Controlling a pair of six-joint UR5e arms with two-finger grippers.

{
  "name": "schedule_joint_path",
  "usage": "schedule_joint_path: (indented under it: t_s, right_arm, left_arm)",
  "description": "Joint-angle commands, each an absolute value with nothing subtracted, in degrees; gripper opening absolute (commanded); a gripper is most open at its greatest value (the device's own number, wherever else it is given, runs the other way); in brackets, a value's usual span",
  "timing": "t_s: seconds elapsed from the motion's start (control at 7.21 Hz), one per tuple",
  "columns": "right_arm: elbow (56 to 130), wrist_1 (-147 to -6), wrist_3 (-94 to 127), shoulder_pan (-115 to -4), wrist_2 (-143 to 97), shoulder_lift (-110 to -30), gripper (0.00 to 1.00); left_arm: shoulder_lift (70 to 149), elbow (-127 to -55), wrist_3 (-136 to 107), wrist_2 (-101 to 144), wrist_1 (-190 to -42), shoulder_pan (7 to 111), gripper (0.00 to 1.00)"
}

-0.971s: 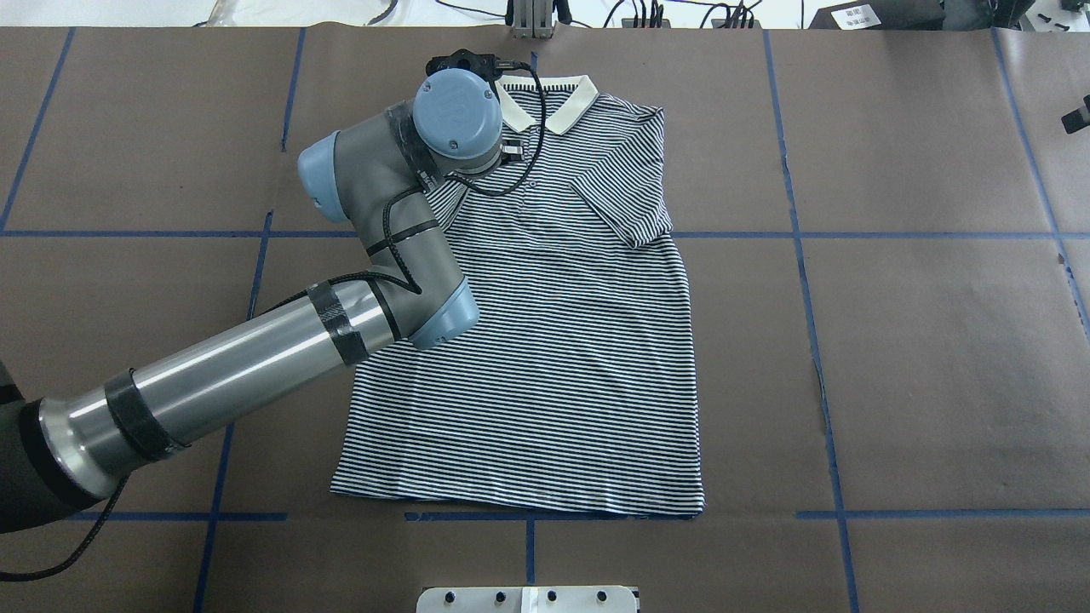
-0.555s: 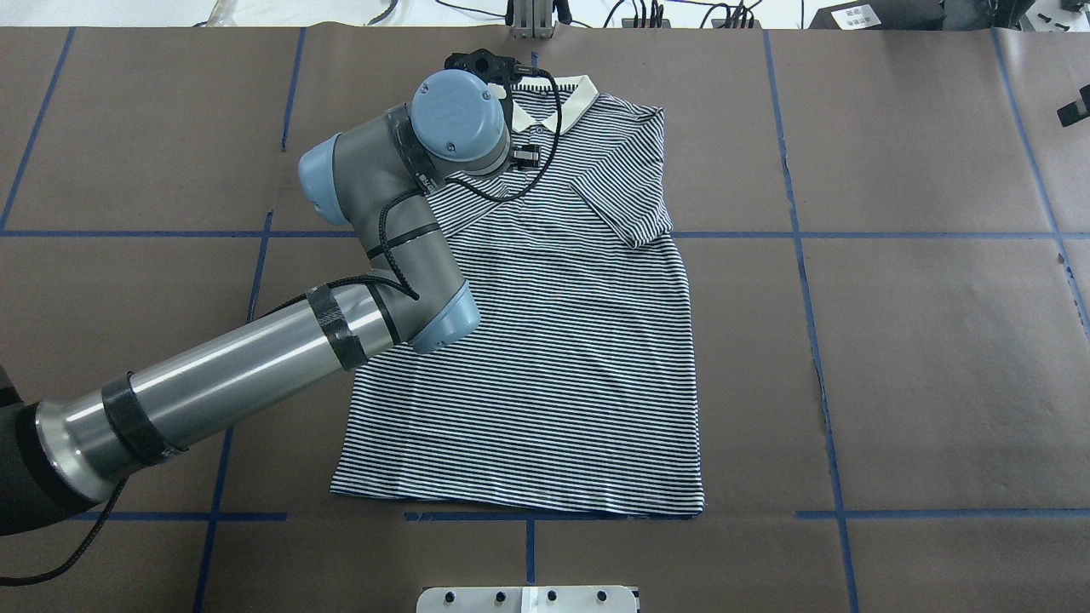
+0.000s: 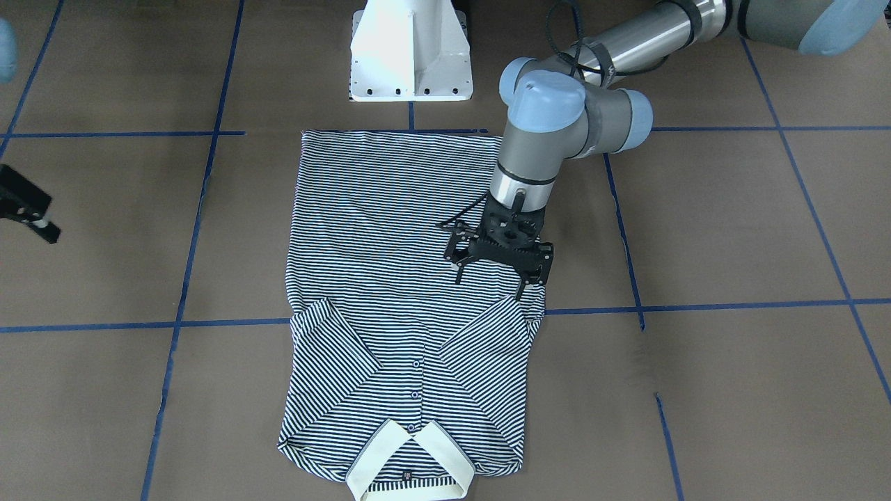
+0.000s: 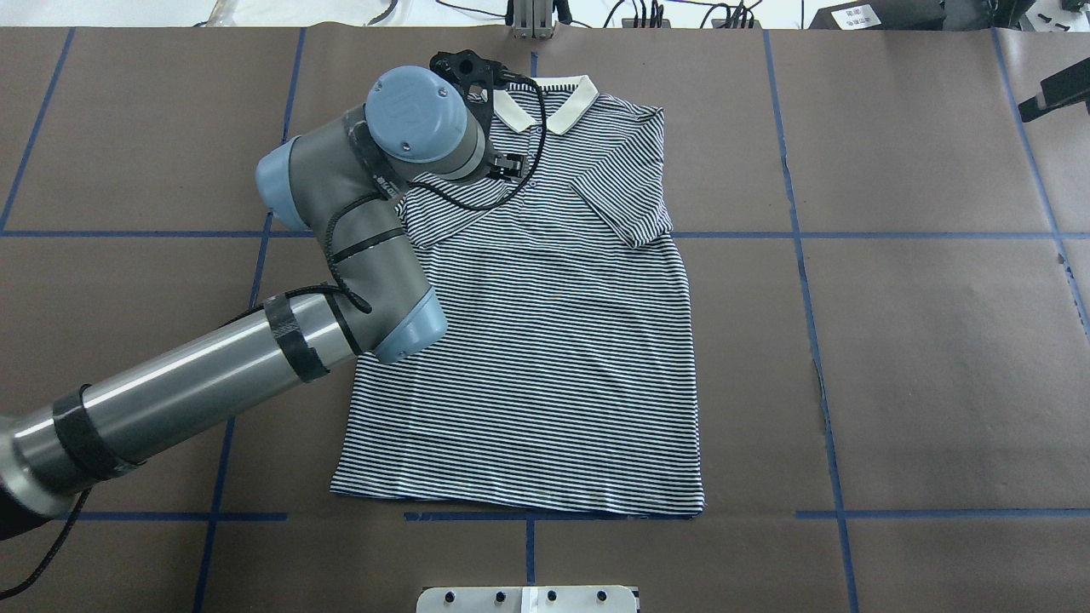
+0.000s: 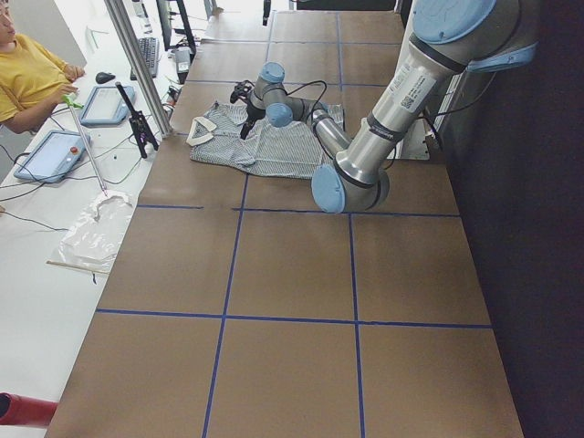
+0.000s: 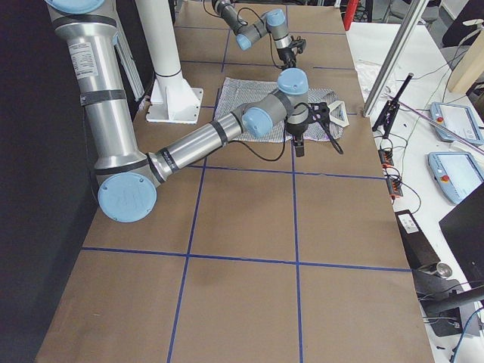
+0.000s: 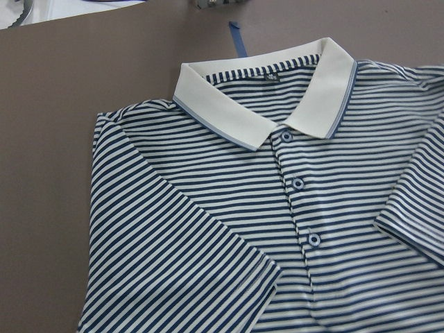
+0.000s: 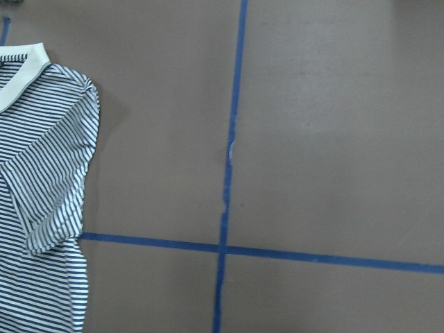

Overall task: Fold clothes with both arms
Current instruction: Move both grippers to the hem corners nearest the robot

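Shows the striped polo shirt [image 4: 553, 358] spread flat on the desk [image 4: 920, 358], its hem just in front of the white pedestal [image 3: 409, 49] and its cream collar [image 3: 449, 452] at the end farthest from the pedestal, with both sleeves folded in across the chest. Finds the left gripper [image 3: 491, 284] out from the pedestal toward the robot's left, hovering over a folded sleeve's edge with fingers [image 3: 523, 284] released, grasping nothing. Glimpses the right gripper [image 3: 24, 209] well off to the pedestal's other side; cannot tell how its fingers stand.
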State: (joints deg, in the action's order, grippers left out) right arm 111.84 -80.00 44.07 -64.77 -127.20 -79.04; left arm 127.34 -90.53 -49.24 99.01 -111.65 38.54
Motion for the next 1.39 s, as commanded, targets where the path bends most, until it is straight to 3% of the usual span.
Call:
schedule_joint_path:
  t_s: [0.0,0.28,0.56,0.69,0.83,1.25]
  right_arm:
    - [122.99,-80.07,65.12,-46.15,-113.01,-82.51,1.00]
    - [128.74,-80.07,86.12,-22.00,-90.72,-84.46,1.00]
    - [129.37,-80.07,95.35,-9.71,-79.48,-86.03,1.00]
    - [129.37,-80.07,96.32,-9.06,-79.28,-86.65,0.99]
    - [129.46,-80.07,96.33,-9.05,-79.19,-86.66,0.99]
    - [129.46,-80.07,96.33,-9.05,-78.40,-86.57,0.99]
  left_arm:
    - [115.63,-104.61,-48.87,101.58,-111.71,38.58,1.00]
    - [105.43,-112.90,-49.92,101.52,-112.50,36.49,1.00]
    - [98.03,-115.31,-58.93,101.34,-117.91,32.01,1.00]
    - [94.08,-115.49,-66.72,98.38,-122.13,28.08,0.71]
    - [93.26,-115.31,-75.50,95.04,-122.52,22.64,0.49]
    - [92.55,-114.78,-81.29,90.09,-122.08,15.22,0.47]
